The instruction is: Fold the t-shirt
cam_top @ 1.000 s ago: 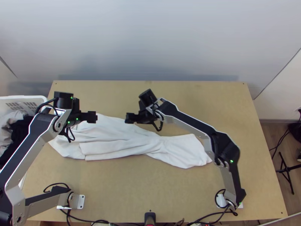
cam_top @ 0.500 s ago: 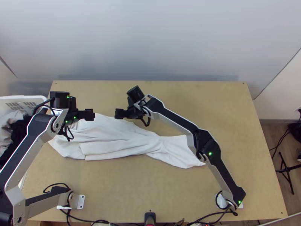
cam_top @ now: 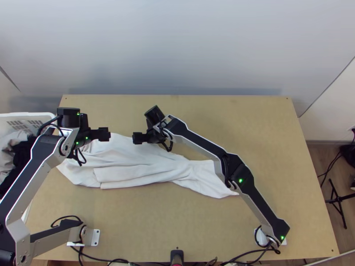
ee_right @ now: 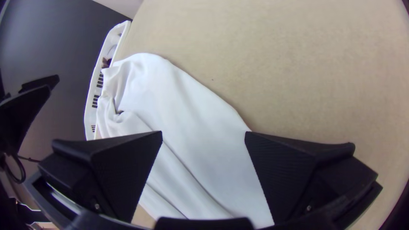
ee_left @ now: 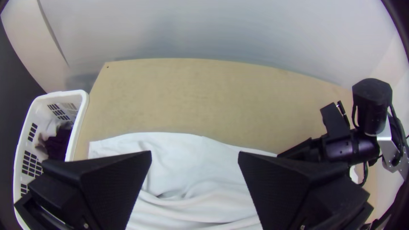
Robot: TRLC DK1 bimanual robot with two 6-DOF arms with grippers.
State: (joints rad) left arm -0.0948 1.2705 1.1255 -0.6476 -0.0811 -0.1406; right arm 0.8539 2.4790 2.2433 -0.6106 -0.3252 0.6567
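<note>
Light wood makes up the surface [cam_top: 222, 115] before you, spreading out beside the white basket [cam_top: 31, 116]. Your right arm [cam_top: 199, 144] reaches in from well away from the basket, while your left arm [cam_top: 26, 177] passes close by it.

Your white t-shirt [cam_top: 137, 165] lies on the surface, bunched into a long strip with folds running mostly lengthwise. Its long axis leads away from the basket, slanting gently toward the surface's near edge. The broad end lies just beside the basket; farther from it, the strip pinches into a narrow waist, then flares again into a smaller end. You can't tell which end is the collar.

Inside the basket you have dark cloth [cam_top: 21, 155] and grey cloth [cam_top: 8, 146].

Your left claw [cam_top: 104, 134], the nearer to the basket, is spread wide with nothing in its grip, pointing away from the basket. Your right claw [cam_top: 138, 138], a little farther from the basket, points back toward it; it too is wide apart and has hold of nothing, with white fabric in sight past its fingers [ee_right: 132, 170].
</note>
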